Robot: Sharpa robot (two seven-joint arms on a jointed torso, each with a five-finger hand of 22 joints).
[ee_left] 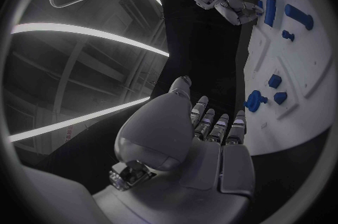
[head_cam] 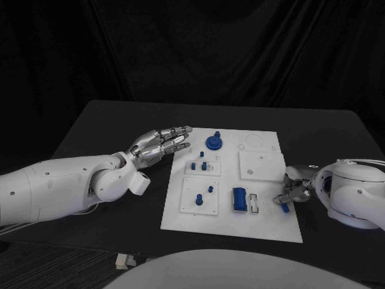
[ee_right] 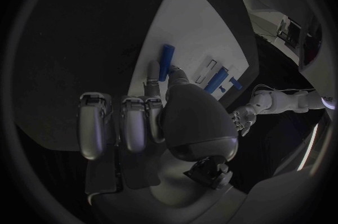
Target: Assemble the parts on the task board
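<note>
Right hand (head_cam: 295, 188) pinches a slim blue bar (ee_right: 165, 62).

A black table (head_cam: 106, 129) carries the white task board (head_cam: 266, 226), seemingly lying flat.

One white task board (head_cam: 231, 226) lies on one black table (head_cam: 97, 120). Eight blue parts can be counted: one round piece (head_cam: 213, 142) near the board's far edge, five small pegs, one long block (head_cam: 239, 199), and one bar (head_cam: 284, 207) at the right edge.
</note>
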